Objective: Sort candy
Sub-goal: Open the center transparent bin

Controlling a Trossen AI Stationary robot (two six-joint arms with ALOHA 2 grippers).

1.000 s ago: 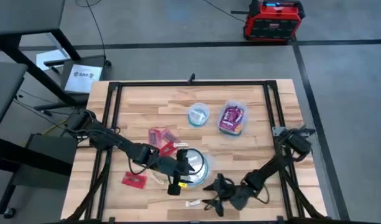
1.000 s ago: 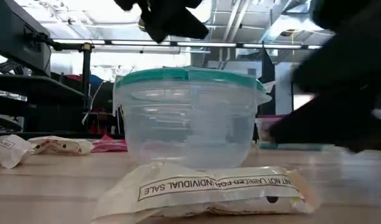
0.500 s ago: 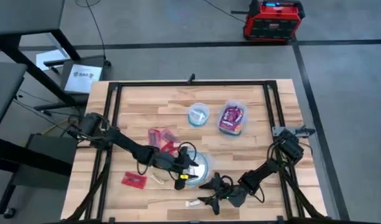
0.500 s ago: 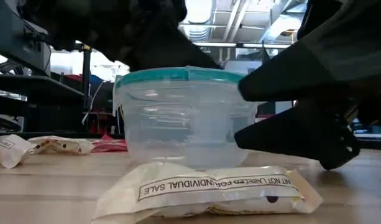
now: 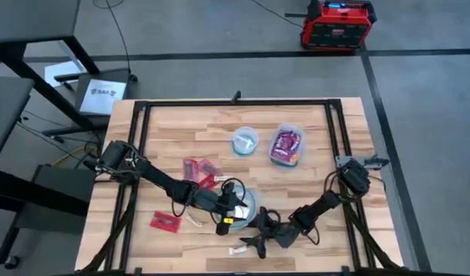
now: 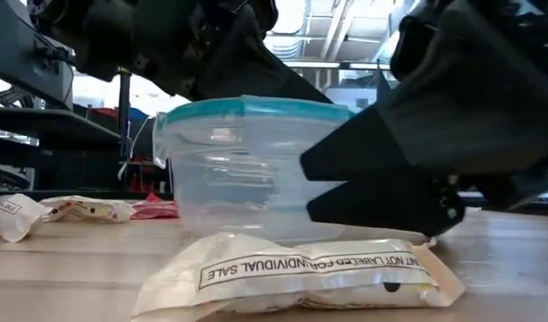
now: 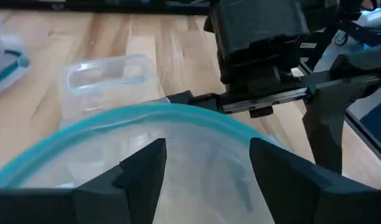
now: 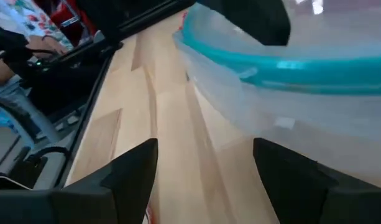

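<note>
Reaching right gripper [image 5: 250, 242], fingers spread, empty: round container just ahead. Left gripper [image 5: 233, 213] fingers spread over round container [image 5: 250, 201]; farther off.

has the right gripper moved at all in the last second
Yes. In the high view the right gripper has slid leftward along the table's near edge, closing on the white candy stick that lies still there, just near of the round container.

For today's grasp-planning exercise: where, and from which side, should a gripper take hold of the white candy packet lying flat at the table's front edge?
The white candy packet lies flat, long and thin. Come from straight above and pinch across its narrow width at mid-length. The round container stands close behind, with the right gripper beside it, so side approaches look crowded.
</note>
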